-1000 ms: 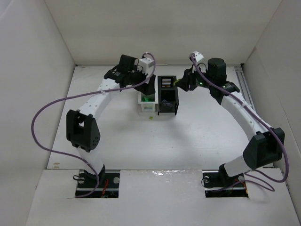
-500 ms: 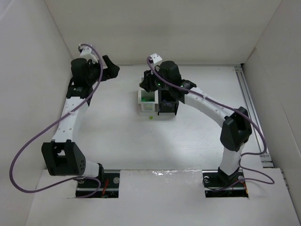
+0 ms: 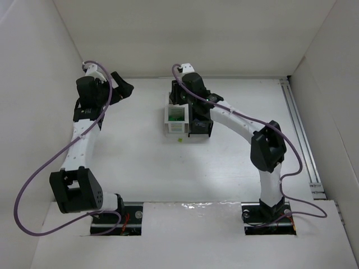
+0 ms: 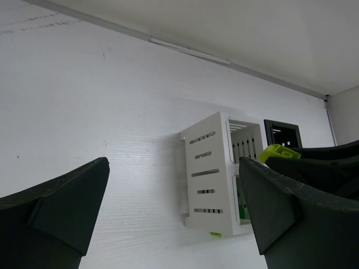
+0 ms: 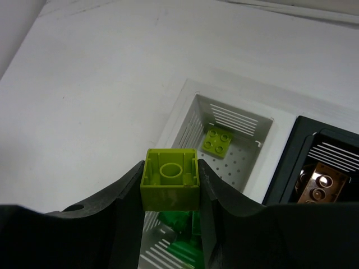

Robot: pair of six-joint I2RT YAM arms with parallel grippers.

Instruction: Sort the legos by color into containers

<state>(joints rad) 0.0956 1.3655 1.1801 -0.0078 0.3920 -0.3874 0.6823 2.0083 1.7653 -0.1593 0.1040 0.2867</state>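
The containers are a 2x2 block with white bins [image 3: 174,116] on the left and black bins [image 3: 201,122] on the right. My right gripper [image 3: 183,100] hovers over the white bins, shut on a lime-green brick [image 5: 171,185]. Below it, the far white bin [image 5: 235,120] holds a flat lime brick [image 5: 219,140], and the nearer white bin holds dark green bricks [image 5: 185,246]. A black bin [image 5: 291,162] holds an orange-brown brick [image 5: 317,185]. A tiny lime brick [image 3: 179,140] lies on the table in front of the white bins. My left gripper [image 3: 124,87] is open and empty, far to the left.
White walls enclose the table on the left, back and right. A rail [image 3: 300,134] runs along the right edge. In the left wrist view the white bins [image 4: 210,174] and the loose lime brick [image 4: 215,233] sit ahead between my open fingers [image 4: 61,207].
My left arm has swung away from the bins to the back left. My right arm has swung left from beside the black bins to over the white bins.
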